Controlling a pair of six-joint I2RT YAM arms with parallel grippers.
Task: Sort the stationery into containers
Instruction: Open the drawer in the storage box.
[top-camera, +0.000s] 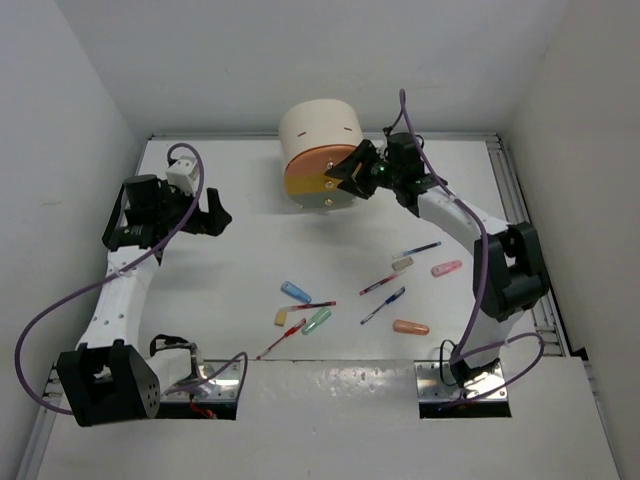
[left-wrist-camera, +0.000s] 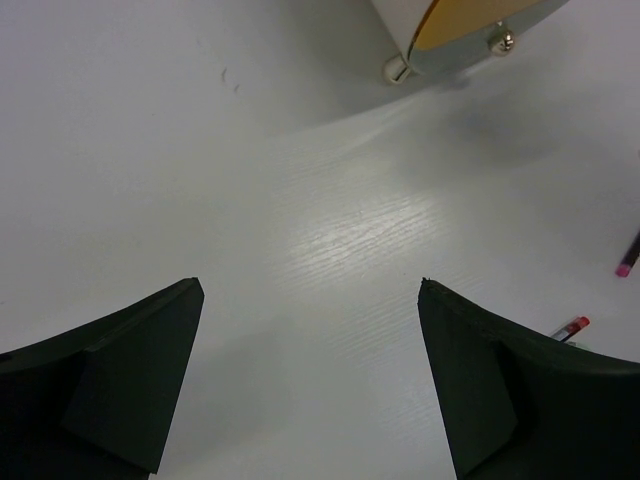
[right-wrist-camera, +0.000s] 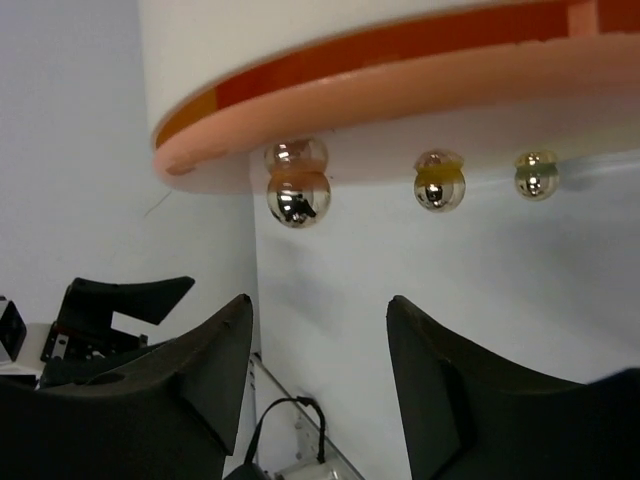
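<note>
The stationery lies loose on the white table in the top view: a blue capsule (top-camera: 295, 292), a tan one (top-camera: 281, 318), a green one (top-camera: 317, 320), an orange one (top-camera: 410, 327), a pink one (top-camera: 446, 268), a cream one (top-camera: 402, 263), red pens (top-camera: 310, 306) and blue pens (top-camera: 383, 306). The containers are peach and orange-yellow drawers (top-camera: 312, 182) in a cream cabinet (top-camera: 320, 135) at the back. My right gripper (top-camera: 345, 172) is at the drawer fronts, open, with a round metal knob (right-wrist-camera: 298, 195) just beyond its empty fingers (right-wrist-camera: 215, 350). My left gripper (top-camera: 215, 218) hangs open over bare table to the left.
In the right wrist view two more knobs (right-wrist-camera: 440, 190) (right-wrist-camera: 536, 178) sit along the peach drawer edge (right-wrist-camera: 400, 110). The left wrist view catches the cabinet's lower corner (left-wrist-camera: 470, 25) and a red pen tip (left-wrist-camera: 572, 326). White walls close in the table on three sides.
</note>
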